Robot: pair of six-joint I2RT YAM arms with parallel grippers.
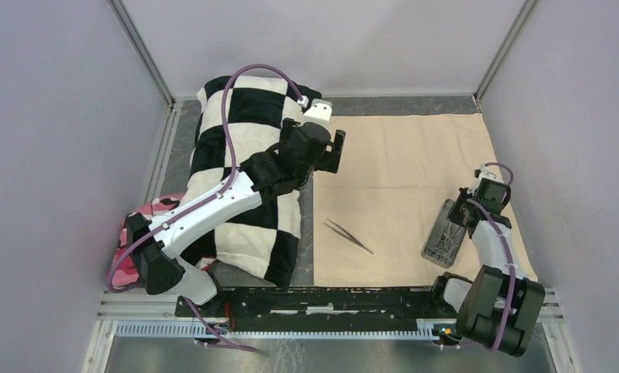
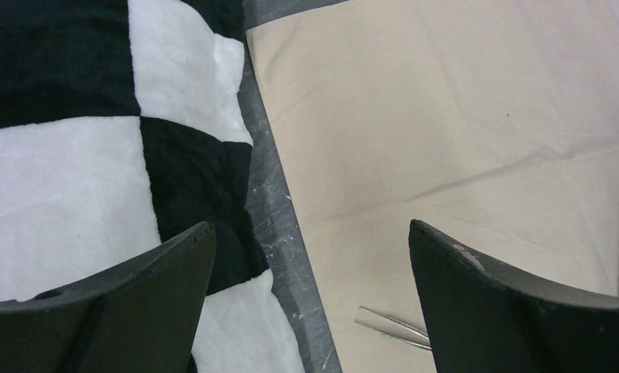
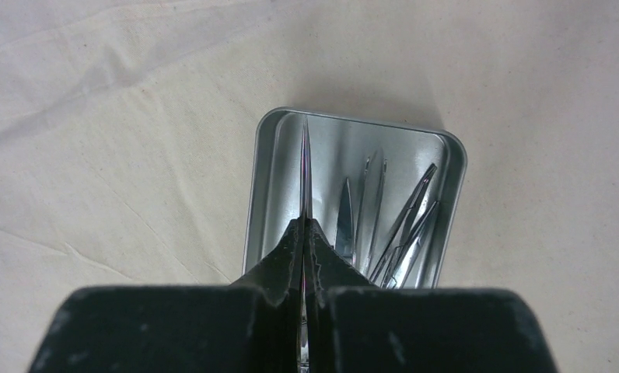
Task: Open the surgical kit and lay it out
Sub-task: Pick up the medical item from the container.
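Note:
The surgical kit lies opened out. Its beige cloth wrap (image 1: 400,155) (image 2: 446,101) (image 3: 96,155) is spread flat. On its right part sits the small grey metal tray (image 1: 433,247) (image 3: 260,194) with several steel instruments inside. One pair of thin tweezers (image 1: 349,235) (image 2: 392,325) lies loose on the cloth near its left edge. My right gripper (image 1: 460,223) (image 3: 304,227) hangs over the tray, shut on a thin pointed steel instrument (image 3: 305,167) that sticks out ahead of the fingertips. My left gripper (image 1: 328,151) (image 2: 310,225) is open and empty, above the cloth's left edge.
The black-and-white checkered pillow (image 1: 244,124) (image 2: 57,179) lies left of the cloth, under my left arm. A pink camouflage cloth (image 1: 147,214) shows at its near left. A strip of dark table (image 2: 271,210) runs between pillow and wrap. Grey walls enclose the table.

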